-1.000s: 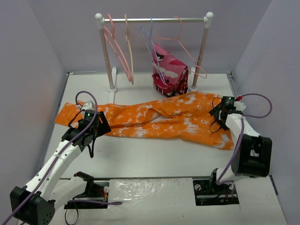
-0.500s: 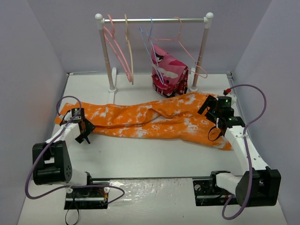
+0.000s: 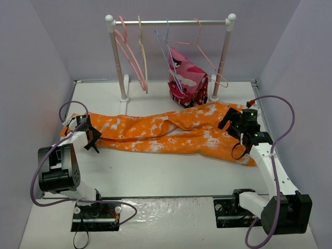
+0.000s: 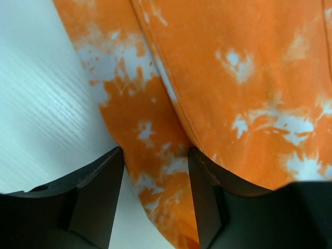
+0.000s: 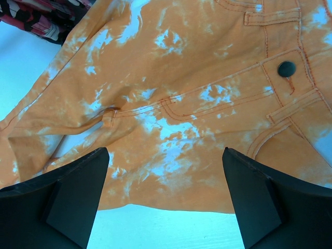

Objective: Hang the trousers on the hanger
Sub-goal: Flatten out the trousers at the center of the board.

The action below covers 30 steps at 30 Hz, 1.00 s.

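The orange trousers (image 3: 166, 132) with white blotches lie flat across the table, leg ends at the left and waist at the right. My left gripper (image 3: 92, 138) is at the leg ends. In the left wrist view it (image 4: 155, 153) is open, its jaws standing on either side of a cloth edge of the trousers (image 4: 249, 78). My right gripper (image 3: 231, 128) hovers over the waist. In the right wrist view it (image 5: 166, 153) is wide open above the trousers (image 5: 181, 78), near the waist button (image 5: 285, 68). The bright pink hanger (image 3: 126, 49) hangs at the left of the rack.
A white rack (image 3: 176, 22) stands at the back of the table. A beige hanger (image 3: 143, 57) and a thin light-blue hanger (image 3: 168, 52) hang from it, and a pink-red camouflage garment (image 3: 185, 78) hangs on another hanger at the right. Grey walls close in on both sides.
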### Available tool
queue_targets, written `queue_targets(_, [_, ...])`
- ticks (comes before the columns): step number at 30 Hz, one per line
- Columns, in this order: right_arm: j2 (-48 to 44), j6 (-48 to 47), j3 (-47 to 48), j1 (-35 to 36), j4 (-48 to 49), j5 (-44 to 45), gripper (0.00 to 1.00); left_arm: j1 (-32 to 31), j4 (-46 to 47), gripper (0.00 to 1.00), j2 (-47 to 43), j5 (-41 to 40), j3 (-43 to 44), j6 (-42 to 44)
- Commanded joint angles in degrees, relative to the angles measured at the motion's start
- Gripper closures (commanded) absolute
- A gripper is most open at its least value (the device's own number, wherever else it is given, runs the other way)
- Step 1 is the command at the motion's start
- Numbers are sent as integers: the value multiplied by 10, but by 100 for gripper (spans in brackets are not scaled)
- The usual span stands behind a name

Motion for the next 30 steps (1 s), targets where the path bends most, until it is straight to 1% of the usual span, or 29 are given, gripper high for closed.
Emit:
queue_targets(1, [-15, -8, 3, 3, 12, -8, 11, 4, 15, 71, 19, 11, 9, -5])
queue_targets(3, [-16, -8, 3, 2, 12, -7, 12, 4, 2, 88, 6, 9, 4, -9])
queue_targets(5, [-17, -9, 4, 2, 11, -6, 11, 3, -33, 98, -29, 1, 6, -4])
queue_targets(6, [-17, -10, 4, 2, 10, -6, 11, 2, -62, 100, -48, -8, 10, 2])
queue_targets(9, [-17, -11, 6, 3, 9, -7, 12, 2, -156, 100, -121, -38, 47, 33])
queue_targets(12, [-15, -12, 9, 3, 8, -7, 11, 1, -299, 100, -184, -75, 116, 71])
queue_targets(14, [-10, -13, 11, 3, 3, -6, 11, 0, -382, 100, -195, -102, 179, 107])
queue_targets(15, [-9, -12, 11, 3, 3, -6, 12, 0, -386, 100, -197, -107, 199, 120])
queue_targets(17, [0, -12, 12, 3, -3, -3, 11, -1, -438, 100, -193, -105, 244, 151])
queue_targets(19, [6, -12, 12, 3, -6, 1, 12, -5, -478, 100, -171, -97, 268, 166])
queue_targets(21, [16, -12, 16, 3, -11, 6, 12, -15, -496, 100, -144, -97, 288, 192])
queue_targets(24, [46, -10, 18, 3, -23, 16, 11, -18, -500, 100, -95, -100, 290, 219])
queue_targets(27, [70, -2, 13, 3, -26, 8, 12, -18, -502, 100, -39, -79, 296, 224])
queue_targets(30, [90, 5, -8, 4, -28, 12, 12, -25, -487, 100, -28, -67, 298, 221])
